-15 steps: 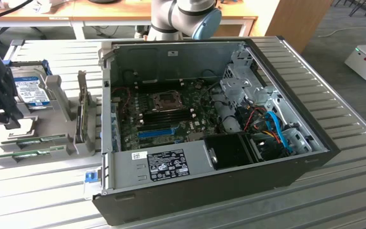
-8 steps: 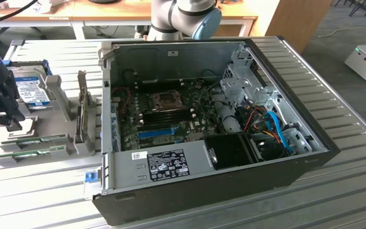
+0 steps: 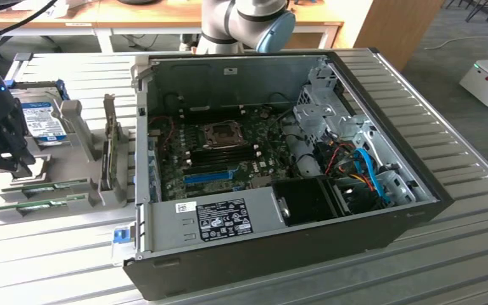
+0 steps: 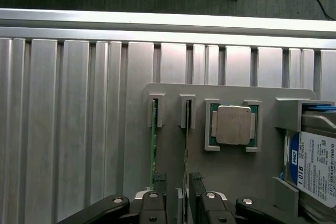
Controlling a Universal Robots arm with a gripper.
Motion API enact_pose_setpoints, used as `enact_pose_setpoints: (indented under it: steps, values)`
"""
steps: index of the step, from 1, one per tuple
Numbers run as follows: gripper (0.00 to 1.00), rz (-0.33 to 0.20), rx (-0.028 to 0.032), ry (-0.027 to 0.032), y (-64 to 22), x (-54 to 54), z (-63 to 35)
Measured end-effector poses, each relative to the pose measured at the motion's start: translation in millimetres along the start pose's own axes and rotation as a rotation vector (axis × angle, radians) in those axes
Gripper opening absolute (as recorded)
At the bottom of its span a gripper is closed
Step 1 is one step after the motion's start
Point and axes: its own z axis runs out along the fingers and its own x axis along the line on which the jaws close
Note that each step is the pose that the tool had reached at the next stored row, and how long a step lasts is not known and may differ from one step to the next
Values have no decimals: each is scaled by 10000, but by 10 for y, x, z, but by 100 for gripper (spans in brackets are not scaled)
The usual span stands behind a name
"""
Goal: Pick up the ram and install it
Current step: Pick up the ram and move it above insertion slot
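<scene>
The ram [image 4: 187, 140] stood on its long edge in a slot of the grey holder [image 4: 173, 92], its near end running in between the fingers of the pincer [image 4: 178, 179]. The pincer was mostly closed and had hold of nothing. One finger [image 4: 160, 181] stood to each side of the ram with a gap left over, and the ram lay closer to one finger than to the other. Whether either finger touched it could not be told.

A second stick [image 4: 154, 140] stood parallel in the next slot, just outside the pincer's other finger. On the ram's side away from the second stick, a CPU [image 4: 233, 124] lay flat in a square cradle, near the pincer but clear of it. Farther out the same way sat a hard drive [image 4: 315, 166] with a blue and white label. The holder rested on a ribbed metal table [image 4: 79, 129].

In the exterior view the pincer hung over the holder. Well apart from it, toward the exterior view's right, an open case [image 3: 269, 264] lay on the table. Inside it lay the motherboard [image 3: 253, 162], with a blue slot [image 3: 206, 177] and a square socket [image 3: 224, 133]. Behind the case, far from the pincer, rose the arm [image 3: 244, 22].
</scene>
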Motion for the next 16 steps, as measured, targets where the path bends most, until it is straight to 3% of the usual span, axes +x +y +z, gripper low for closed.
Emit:
enact_pose_setpoints:
  steps: [16]
  values:
    - [31,0,0,0,-3,0,168]
